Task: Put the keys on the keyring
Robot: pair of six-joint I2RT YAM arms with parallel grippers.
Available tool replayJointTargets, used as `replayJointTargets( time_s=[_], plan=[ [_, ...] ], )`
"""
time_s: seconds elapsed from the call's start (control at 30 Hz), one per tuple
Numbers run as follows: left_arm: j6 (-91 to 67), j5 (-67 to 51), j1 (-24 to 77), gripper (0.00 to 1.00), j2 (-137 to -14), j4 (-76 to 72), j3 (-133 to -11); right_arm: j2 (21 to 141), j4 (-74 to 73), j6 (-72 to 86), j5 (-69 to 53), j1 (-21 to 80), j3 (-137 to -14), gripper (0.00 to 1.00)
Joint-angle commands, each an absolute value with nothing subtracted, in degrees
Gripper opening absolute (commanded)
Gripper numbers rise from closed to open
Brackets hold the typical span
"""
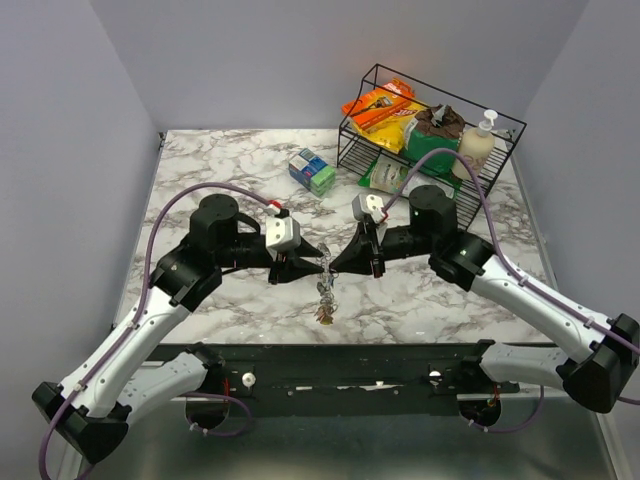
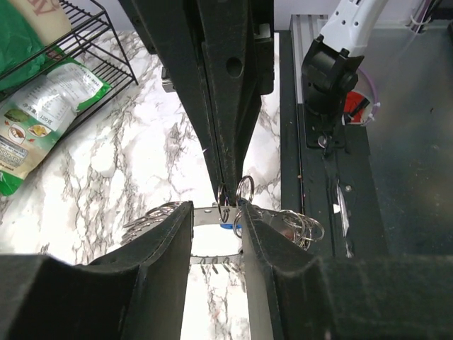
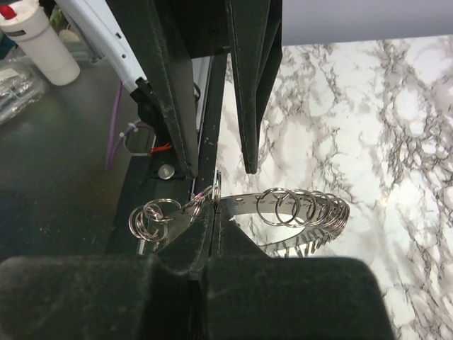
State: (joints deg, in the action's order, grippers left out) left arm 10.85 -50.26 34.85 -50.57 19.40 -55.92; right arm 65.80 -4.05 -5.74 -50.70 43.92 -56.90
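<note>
The keyring point(image 1: 325, 290) is a silvery band loop strung with several small split rings. It hangs between my two grippers above the marble table. Keys point(image 1: 322, 316) dangle under it, too small to tell apart. My left gripper point(image 1: 317, 262) is partly open around the loop; in the left wrist view its fingers point(image 2: 170, 241) flank the band point(image 2: 212, 212), and a blue key head point(image 2: 228, 227) peeks out. My right gripper point(image 1: 334, 264) is shut on a small split ring point(image 3: 212, 195) at the band point(image 3: 244, 205). More rings point(image 3: 304, 209) sit along the loop.
A black wire rack point(image 1: 500, 120) at the back right holds snack packets and a soap bottle point(image 1: 477, 143). A blue-green carton point(image 1: 313, 170) and a green packet point(image 1: 385, 176) lie near it. A black mounting rail point(image 1: 340, 365) runs along the table's near edge.
</note>
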Motion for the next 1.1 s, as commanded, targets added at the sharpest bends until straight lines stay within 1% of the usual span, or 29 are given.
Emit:
replayJointTargets(
  time_s=[0.0,0.23,0.37,0.53,0.67,1.07],
  plan=[
    [16.8,-50.4,34.8,0.42,-51.9,29.4,-60.8,67.4,-13.9,-12.1,-52.0,44.2,-62.1,0.01],
    [19.4,-49.5,34.9,0.41,-55.8,36.9,-65.5,70.1,-21.2,-14.9,-48.2,44.2,-65.5,0.01],
    [20.1,-48.3,35.2,0.41,-58.1,37.7,-66.8,71.0,-24.4,-16.4,-46.8,44.3,-66.3,0.01],
    [21.0,-47.1,36.5,0.40,-62.0,40.8,-69.4,71.4,-24.9,-16.8,-47.5,44.2,-66.4,0.01],
    [21.4,-46.8,37.4,0.35,-64.3,41.1,-70.2,71.5,-24.9,-17.0,-47.6,44.2,-66.4,0.01],
    [20.7,-47.5,38.7,0.34,-66.1,38.2,-69.2,71.2,-23.9,-16.7,-47.7,44.2,-65.8,0.01]
  ],
)
